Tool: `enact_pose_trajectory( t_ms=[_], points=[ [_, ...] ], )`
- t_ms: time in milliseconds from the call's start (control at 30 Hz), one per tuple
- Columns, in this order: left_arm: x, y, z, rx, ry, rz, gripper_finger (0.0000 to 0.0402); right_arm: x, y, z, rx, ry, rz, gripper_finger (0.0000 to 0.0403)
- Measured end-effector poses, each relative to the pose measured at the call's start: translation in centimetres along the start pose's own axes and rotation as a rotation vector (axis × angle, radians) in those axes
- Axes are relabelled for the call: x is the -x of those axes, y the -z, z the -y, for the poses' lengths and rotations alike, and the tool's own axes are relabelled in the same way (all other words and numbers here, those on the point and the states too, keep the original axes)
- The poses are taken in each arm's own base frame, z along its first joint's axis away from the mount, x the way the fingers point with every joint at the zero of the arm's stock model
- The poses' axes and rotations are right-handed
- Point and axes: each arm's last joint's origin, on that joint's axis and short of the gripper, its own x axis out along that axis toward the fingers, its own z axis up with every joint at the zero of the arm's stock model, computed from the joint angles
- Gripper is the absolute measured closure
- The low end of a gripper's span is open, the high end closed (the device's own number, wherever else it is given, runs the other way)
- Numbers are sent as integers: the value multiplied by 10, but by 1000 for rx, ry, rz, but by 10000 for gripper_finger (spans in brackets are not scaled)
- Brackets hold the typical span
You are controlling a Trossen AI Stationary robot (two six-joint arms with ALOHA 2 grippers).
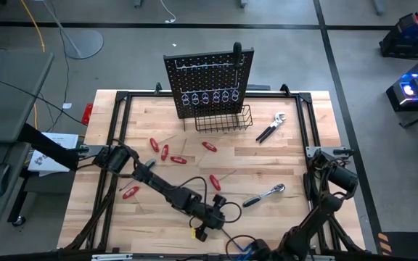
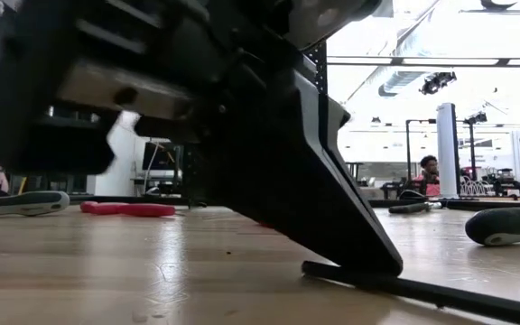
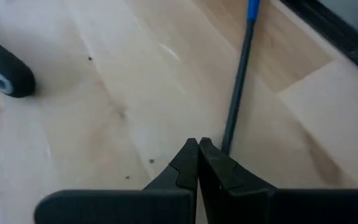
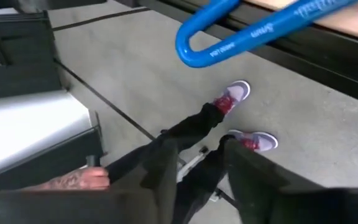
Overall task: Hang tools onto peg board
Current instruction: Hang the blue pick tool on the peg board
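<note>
While the left gripper [image 3: 197, 146] sits low near the worktop's front edge, its fingers [image 3: 185, 163] are pressed fully together, holding nothing; their tips sit at the end of a thin dark shaft [image 3: 236, 87] lying on the wood. The right gripper [image 4: 194, 152], at the worktop's front edge just right of the middle, has its fingers partly apart with nothing between them. Red-handled screwdrivers [image 1: 165, 152] are scattered mid-worktop, a chrome ratchet [image 1: 264, 194] lies right of centre, and pliers [image 1: 271, 127] lie beside the peg board [image 1: 209, 80], which stands upright at the back edge.
</note>
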Motion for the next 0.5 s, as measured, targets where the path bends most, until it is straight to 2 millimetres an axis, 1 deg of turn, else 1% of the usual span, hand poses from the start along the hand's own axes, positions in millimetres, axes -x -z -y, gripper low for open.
enact_pose_trajectory(
  t_ms=[100,200,300,500],
  points=[
    [0,0,4,41,6,0,402,0,1,1,-6,4,-1,228],
    [0,-1,9,71,13,1,402,0,1,2,-13,5,3,203],
    [1,-1,14,93,22,1,402,0,-4,1,-25,20,34,192],
    [1,-2,22,116,36,2,402,-4,-18,-3,-64,25,69,190]
  ],
)
